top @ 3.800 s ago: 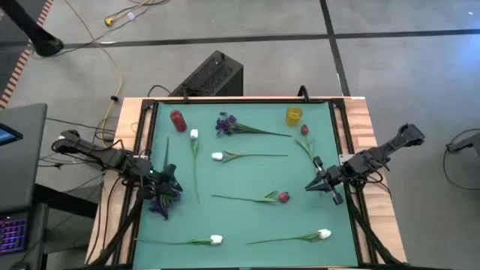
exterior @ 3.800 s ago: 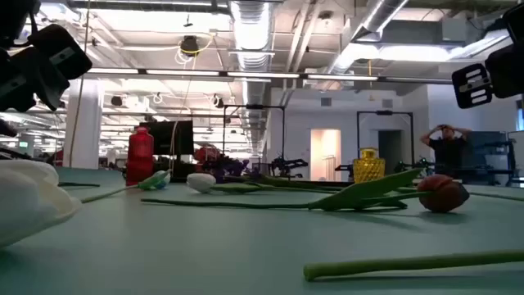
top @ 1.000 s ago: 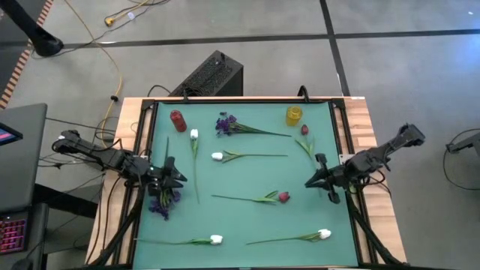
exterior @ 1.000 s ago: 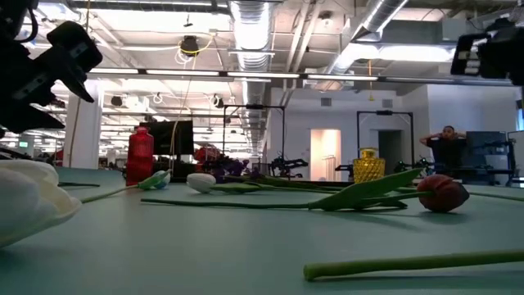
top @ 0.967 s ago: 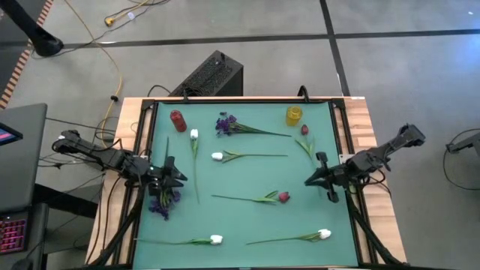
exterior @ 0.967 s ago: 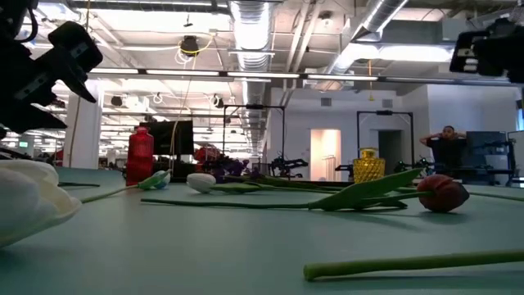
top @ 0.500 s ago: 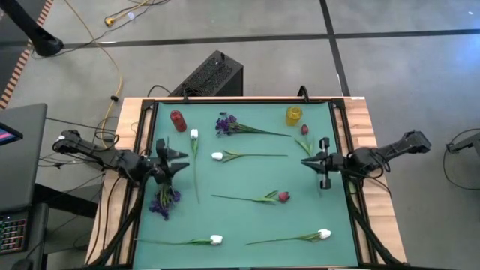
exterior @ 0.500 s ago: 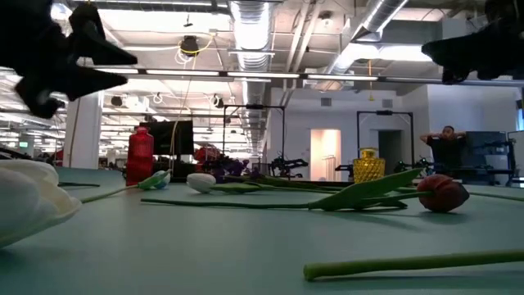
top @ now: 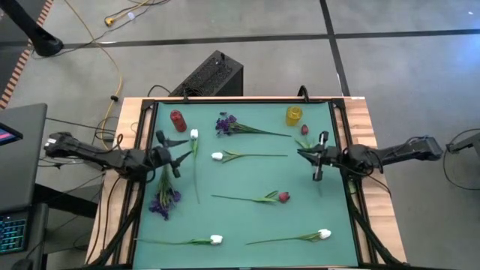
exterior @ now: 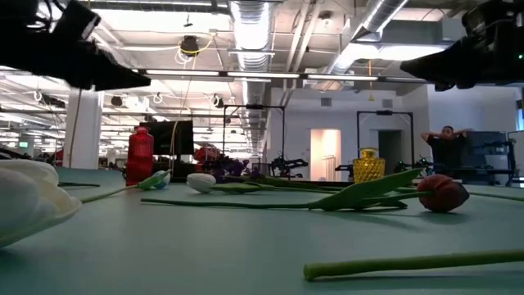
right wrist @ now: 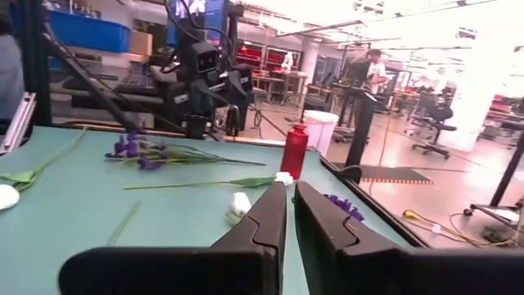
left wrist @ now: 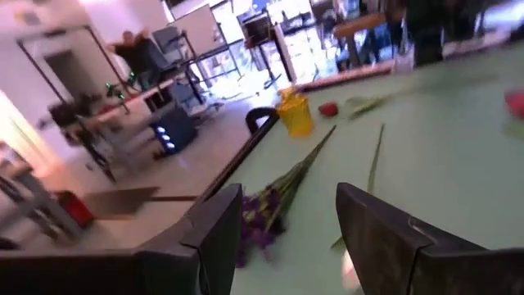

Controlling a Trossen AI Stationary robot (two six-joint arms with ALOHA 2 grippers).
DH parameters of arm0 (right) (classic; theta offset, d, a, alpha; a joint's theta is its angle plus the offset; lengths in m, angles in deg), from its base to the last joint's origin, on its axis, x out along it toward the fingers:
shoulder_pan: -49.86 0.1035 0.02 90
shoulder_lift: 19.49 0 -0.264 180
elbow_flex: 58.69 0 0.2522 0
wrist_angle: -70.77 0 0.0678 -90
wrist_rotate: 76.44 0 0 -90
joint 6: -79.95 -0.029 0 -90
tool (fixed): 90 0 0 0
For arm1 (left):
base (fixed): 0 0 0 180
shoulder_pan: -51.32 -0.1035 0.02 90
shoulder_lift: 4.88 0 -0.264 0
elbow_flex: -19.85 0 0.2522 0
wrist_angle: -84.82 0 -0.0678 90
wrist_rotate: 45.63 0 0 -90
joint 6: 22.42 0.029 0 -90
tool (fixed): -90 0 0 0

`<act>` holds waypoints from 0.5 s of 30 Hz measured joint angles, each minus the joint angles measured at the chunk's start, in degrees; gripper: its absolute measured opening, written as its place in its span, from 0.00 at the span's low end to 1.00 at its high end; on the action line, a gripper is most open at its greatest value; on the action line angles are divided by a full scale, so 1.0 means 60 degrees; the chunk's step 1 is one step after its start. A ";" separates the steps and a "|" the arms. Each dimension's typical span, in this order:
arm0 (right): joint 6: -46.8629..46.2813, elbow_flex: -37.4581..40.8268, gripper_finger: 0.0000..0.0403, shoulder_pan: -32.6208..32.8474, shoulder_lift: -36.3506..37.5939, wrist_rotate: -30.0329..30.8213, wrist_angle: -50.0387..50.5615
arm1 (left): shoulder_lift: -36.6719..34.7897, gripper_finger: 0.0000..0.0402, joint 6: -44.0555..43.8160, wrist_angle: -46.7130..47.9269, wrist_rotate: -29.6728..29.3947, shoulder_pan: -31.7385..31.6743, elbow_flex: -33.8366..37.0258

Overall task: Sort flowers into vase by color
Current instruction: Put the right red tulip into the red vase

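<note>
Left hand (top: 171, 155) hangs open and empty above the table (top: 247, 217); right hand (top: 316, 156), closed, seemingly empty, probably repositioning toward flowers (top: 251, 198).

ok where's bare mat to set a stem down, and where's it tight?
Free: the strip between the red tulip lying mid-mat and the two white tulips along the near edge. Also the patch between the purple bunch at the left edge and the long white tulip stem. Crowded: the far end, around the red vase, purple flower and yellow vase.
</note>
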 joint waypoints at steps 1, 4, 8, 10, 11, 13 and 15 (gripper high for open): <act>-0.0002 -0.0062 0.14 -0.0016 -0.0175 -0.0111 -0.0003 | 0.0333 0.47 -0.0017 -0.0584 0.0288 -0.0124 0.0000; -0.0279 -0.0450 0.14 -0.0068 -0.0800 -0.0397 -0.0012 | 0.1209 0.47 0.0441 -0.2048 0.1617 -0.0359 0.0000; -0.0466 -0.1096 0.14 -0.0068 -0.1797 -0.0403 0.0089 | 0.1812 0.47 0.0469 -0.2502 0.3216 -0.0365 0.0000; -0.0308 -0.1409 0.14 -0.0079 -0.2246 -0.0404 0.0109 | 0.1969 0.47 0.0469 -0.2185 0.3639 -0.0369 0.0000; -0.0273 -0.1551 0.14 -0.0095 -0.2476 -0.0404 0.0122 | 0.2020 0.47 0.0515 -0.1960 0.3802 -0.0369 0.0000; -0.0368 -0.1830 0.14 -0.0122 -0.2931 -0.0411 0.0209 | 0.2161 0.47 0.1318 -0.1976 0.4181 -0.0380 0.0007; -0.0738 -0.2144 0.14 -0.0122 -0.3322 -0.0411 0.0657 | 0.2260 0.47 0.1450 -0.2309 0.4758 -0.0355 0.0007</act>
